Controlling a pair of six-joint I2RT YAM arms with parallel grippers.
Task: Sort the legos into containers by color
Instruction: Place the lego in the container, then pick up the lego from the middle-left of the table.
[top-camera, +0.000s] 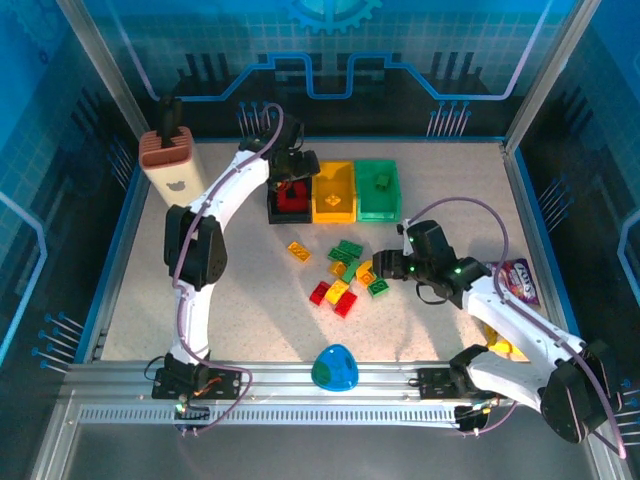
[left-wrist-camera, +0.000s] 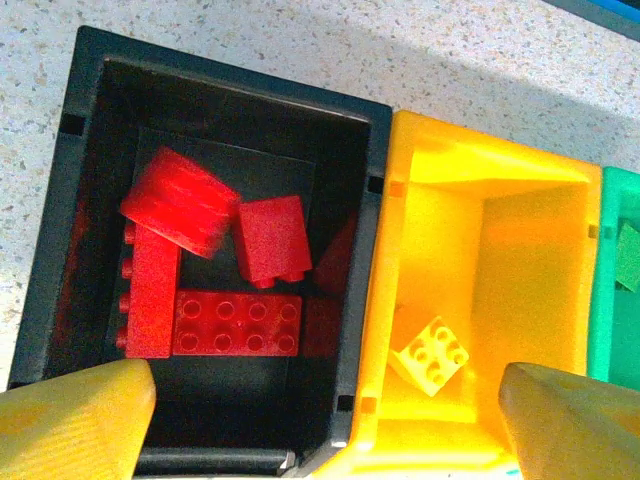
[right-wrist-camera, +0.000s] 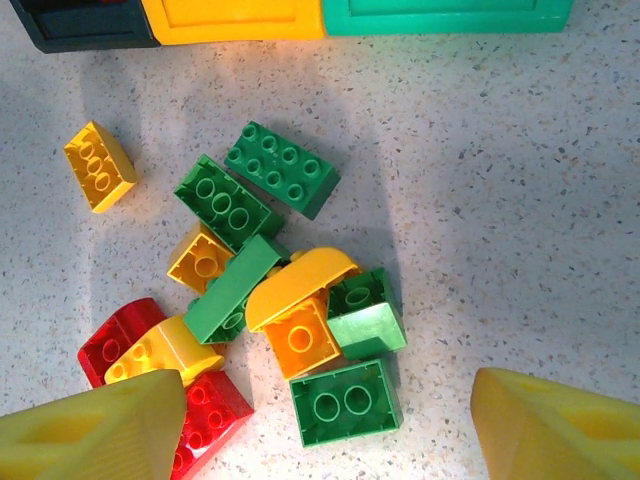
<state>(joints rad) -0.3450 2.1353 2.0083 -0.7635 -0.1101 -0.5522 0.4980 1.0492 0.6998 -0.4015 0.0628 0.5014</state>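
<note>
Near the tabletop's far edge, the left gripper (left-wrist-camera: 325, 415) is held wide open over the black bin (left-wrist-camera: 60, 250), where several glossy red bricks (left-wrist-camera: 235, 325) are lodged, one tilted and blurred; a release is judged to be in hand. One studded yellow brick (left-wrist-camera: 432, 355) is seen in the yellow bin (left-wrist-camera: 440, 160), with the green bin (left-wrist-camera: 602, 300) beside it. At mid-tabletop the right gripper (right-wrist-camera: 325, 425) is spread empty above the mixed pile (right-wrist-camera: 270, 290); next, one smooth, hard brick must be singled out and pinched squarely.
</note>
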